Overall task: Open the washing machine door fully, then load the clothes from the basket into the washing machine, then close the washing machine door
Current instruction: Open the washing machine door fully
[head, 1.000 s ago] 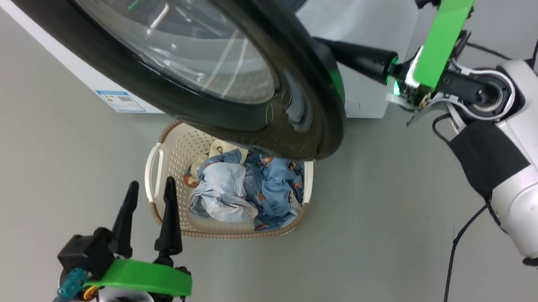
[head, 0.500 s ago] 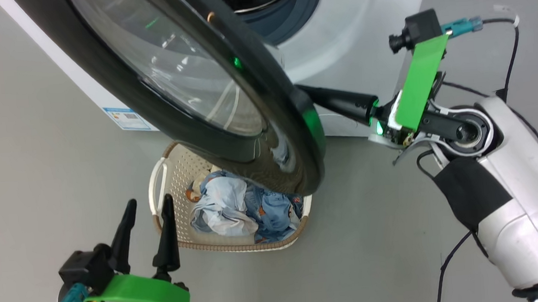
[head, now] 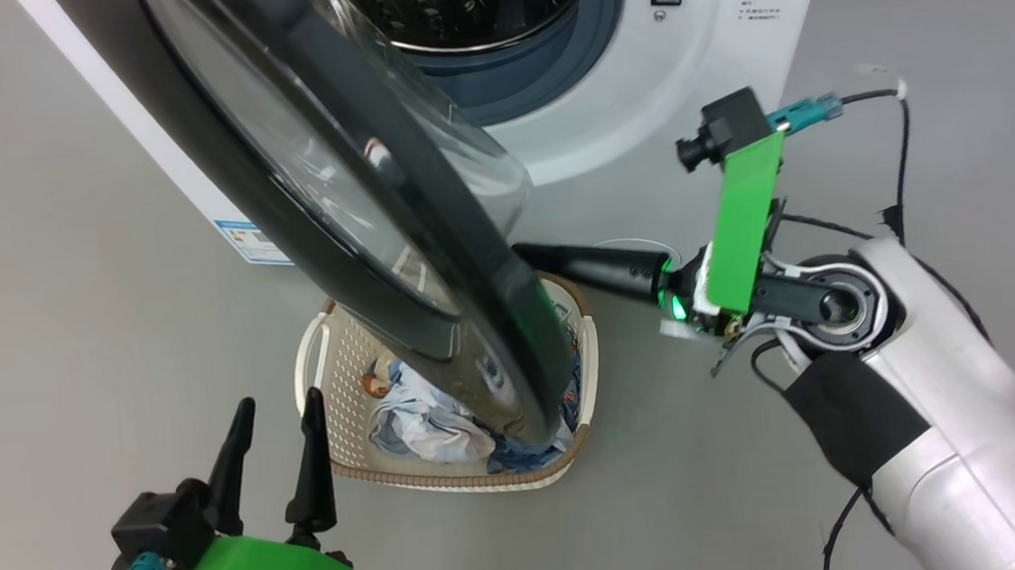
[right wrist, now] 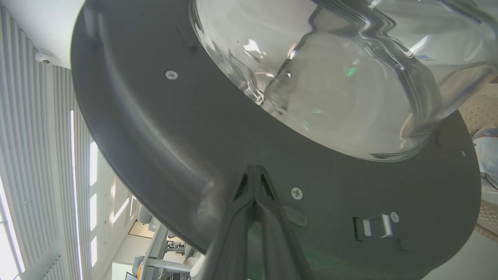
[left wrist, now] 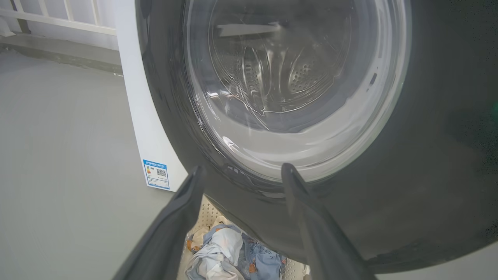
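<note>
Blue label sticker point(head: 249, 242), print illegible, washing machine point(head: 628, 85)

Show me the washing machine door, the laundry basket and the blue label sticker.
washing machine door point(head: 299, 165), head view, on its clear glass centre.
laundry basket point(head: 460, 483), head view, on its brown front rim.
blue label sticker point(left wrist: 156, 174), left wrist view, on its middle.

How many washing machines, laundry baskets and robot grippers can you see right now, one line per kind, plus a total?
washing machine: 1
basket: 1
grippers: 2, left gripper and right gripper
total: 4
</note>
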`<state>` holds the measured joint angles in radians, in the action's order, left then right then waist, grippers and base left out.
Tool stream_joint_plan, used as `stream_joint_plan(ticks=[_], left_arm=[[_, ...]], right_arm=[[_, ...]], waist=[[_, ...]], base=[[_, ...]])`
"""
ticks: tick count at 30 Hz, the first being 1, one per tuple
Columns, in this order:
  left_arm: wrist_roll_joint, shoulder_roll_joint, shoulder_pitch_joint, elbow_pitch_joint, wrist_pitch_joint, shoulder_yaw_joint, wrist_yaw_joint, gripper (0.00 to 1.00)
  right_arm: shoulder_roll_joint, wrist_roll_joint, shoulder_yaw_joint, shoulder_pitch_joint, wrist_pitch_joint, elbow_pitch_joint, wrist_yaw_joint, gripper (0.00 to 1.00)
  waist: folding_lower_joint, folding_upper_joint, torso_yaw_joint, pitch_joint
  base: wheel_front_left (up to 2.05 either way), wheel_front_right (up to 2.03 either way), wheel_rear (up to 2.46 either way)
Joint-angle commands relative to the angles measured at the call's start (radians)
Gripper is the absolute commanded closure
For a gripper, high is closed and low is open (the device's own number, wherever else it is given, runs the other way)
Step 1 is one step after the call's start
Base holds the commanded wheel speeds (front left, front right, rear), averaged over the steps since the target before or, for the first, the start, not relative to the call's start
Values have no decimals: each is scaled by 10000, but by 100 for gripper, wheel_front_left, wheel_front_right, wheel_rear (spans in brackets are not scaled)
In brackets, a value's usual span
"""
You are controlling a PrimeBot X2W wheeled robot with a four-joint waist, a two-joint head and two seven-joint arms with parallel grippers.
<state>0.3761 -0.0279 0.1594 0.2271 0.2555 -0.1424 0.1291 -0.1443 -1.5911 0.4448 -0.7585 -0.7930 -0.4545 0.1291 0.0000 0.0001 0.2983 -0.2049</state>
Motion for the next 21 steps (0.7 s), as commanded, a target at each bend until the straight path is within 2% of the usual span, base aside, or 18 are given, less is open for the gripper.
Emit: stream_joint_plan(ticks=[1, 21], left_arm=[[-95, -223, 33, -211, 63, 367, 15, 0], [-82, -223, -172, -165, 63, 260, 15, 0]], right_arm=[[389, -46, 241, 222, -118, 377, 16, 100], [808, -221, 689, 847, -357, 742, 16, 100]], waist=[[0, -1, 30, 32], [0, -1, 370, 438]], base=[[0, 0, 0], [0, 0, 0]])
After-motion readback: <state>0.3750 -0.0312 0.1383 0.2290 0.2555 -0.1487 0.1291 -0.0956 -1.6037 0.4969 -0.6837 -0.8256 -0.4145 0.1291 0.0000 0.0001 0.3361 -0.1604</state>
